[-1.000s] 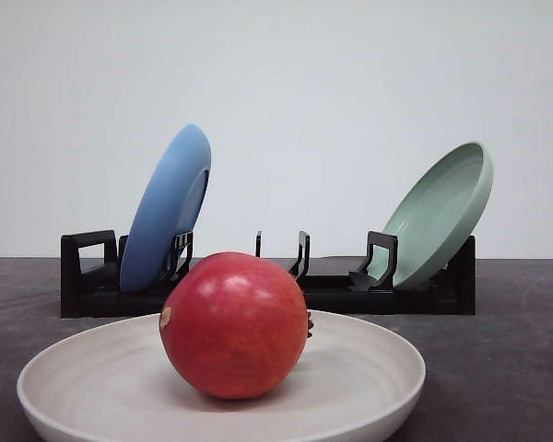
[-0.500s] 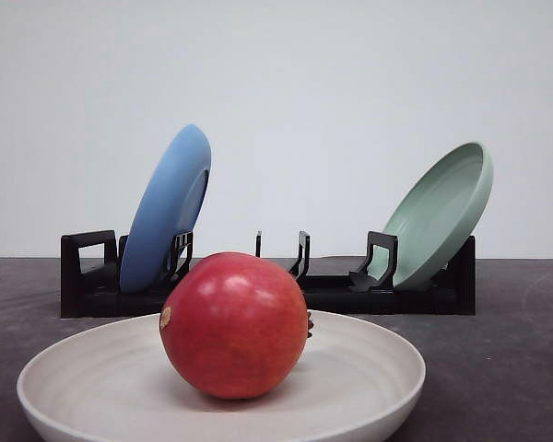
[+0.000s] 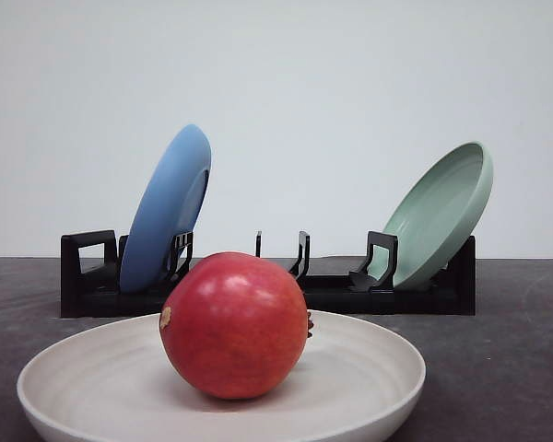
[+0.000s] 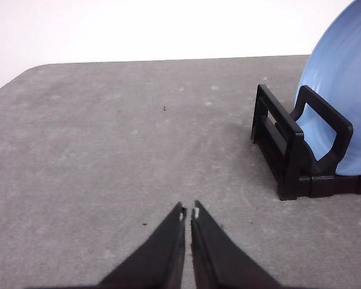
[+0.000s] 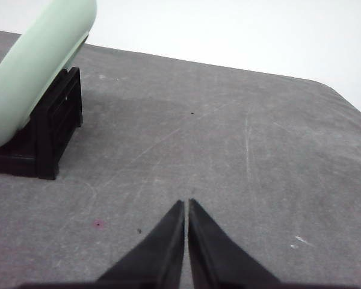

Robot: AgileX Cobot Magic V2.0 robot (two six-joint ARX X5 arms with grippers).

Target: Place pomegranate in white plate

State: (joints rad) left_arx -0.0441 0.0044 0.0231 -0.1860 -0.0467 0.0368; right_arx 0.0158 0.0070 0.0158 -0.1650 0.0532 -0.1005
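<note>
The glossy red pomegranate rests inside the shallow white plate close to the camera in the front view, its brown nub showing at its right side. In the left wrist view my left gripper is shut with nothing in it, hovering over bare grey table near the left end of the rack. In the right wrist view my right gripper is shut and empty too, over bare table beside the rack's right end.
A black dish rack stands behind the plate. It holds a blue plate leaning at its left and a pale green plate leaning at its right. The blue plate and green plate also appear in the wrist views.
</note>
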